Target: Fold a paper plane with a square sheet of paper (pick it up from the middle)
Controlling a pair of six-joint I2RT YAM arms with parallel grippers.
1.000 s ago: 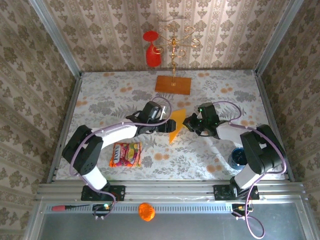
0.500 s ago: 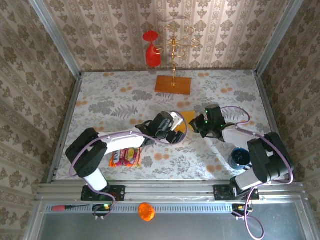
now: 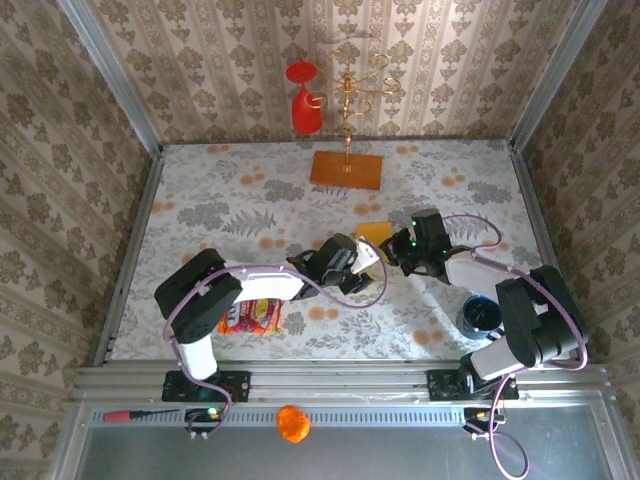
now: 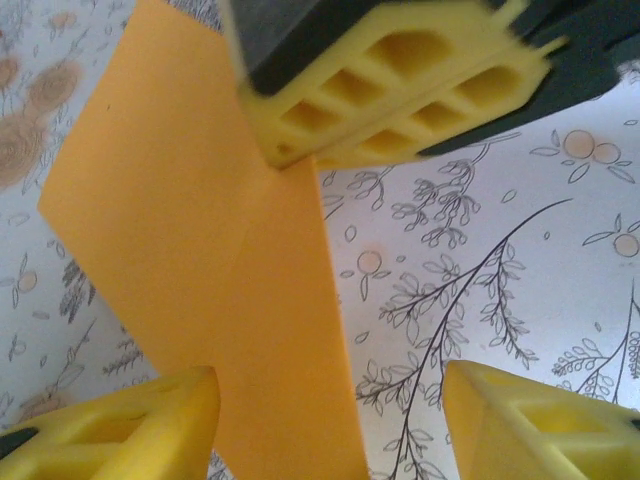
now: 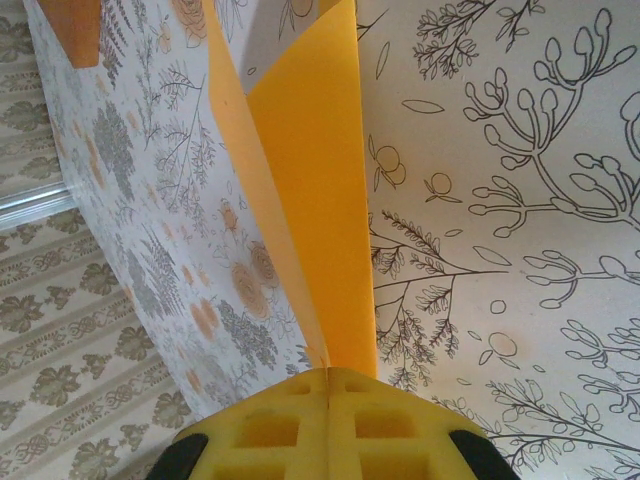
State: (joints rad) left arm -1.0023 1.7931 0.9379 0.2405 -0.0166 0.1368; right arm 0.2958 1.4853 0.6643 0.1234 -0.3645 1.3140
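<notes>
Plain yellow-orange paper (image 5: 310,200), creased lengthwise, pinched in right gripper (image 5: 328,375), left gripper (image 4: 328,385) parted around it

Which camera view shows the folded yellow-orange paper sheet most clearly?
The left wrist view: there the yellow-orange paper sheet appears broad, its crease and edges plain. The right wrist view shows it as a narrow folded strip held in the shut right gripper. The top external view shows a small orange patch between the arms.
</notes>
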